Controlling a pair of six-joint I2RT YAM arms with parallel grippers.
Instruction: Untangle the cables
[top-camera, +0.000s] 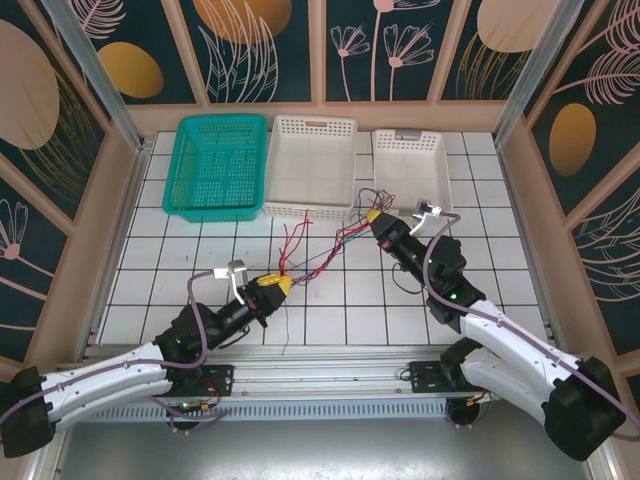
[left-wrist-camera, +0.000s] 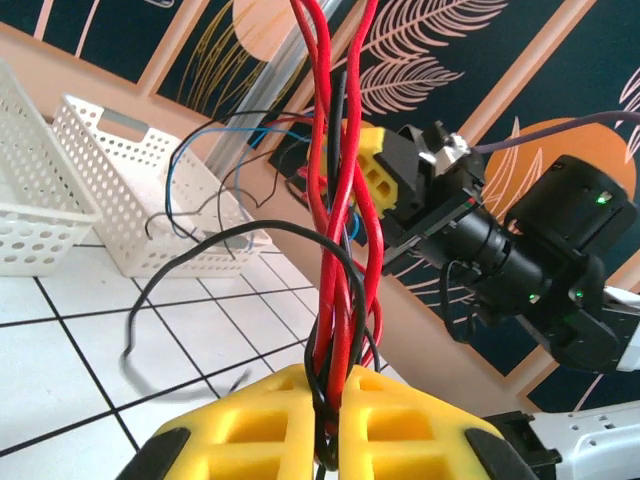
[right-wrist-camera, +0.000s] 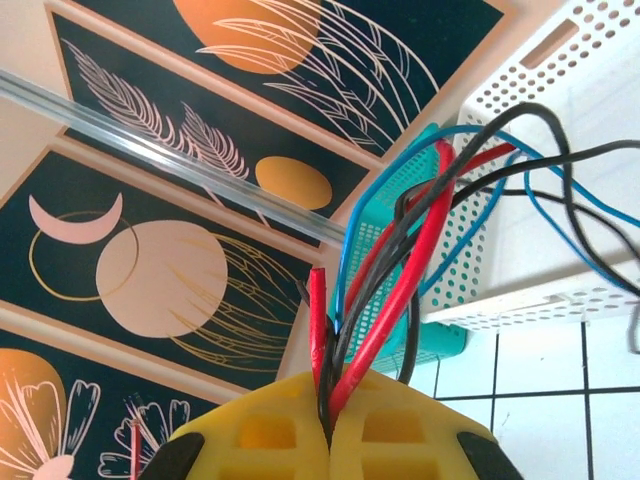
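Note:
The cables (top-camera: 322, 252) are a tangle of thin red, blue and black wires stretched between my two grippers over the white tiles. My left gripper (top-camera: 284, 286) with yellow fingers is shut on red and black strands of the cables (left-wrist-camera: 338, 300) at the bundle's near-left end. My right gripper (top-camera: 372, 216) is shut on red, black and blue cables (right-wrist-camera: 385, 300) at the far-right end. In the left wrist view the right gripper (left-wrist-camera: 362, 165) sits just beyond the twisted red strands. Loose black and blue loops (left-wrist-camera: 200, 215) hang off to the side.
Three baskets stand at the back: a teal one (top-camera: 217, 165), a large white one (top-camera: 312, 165) and a smaller white one (top-camera: 412, 168). Wooden walls with leaf panels enclose the table. An aluminium rail (top-camera: 330, 375) runs along the near edge.

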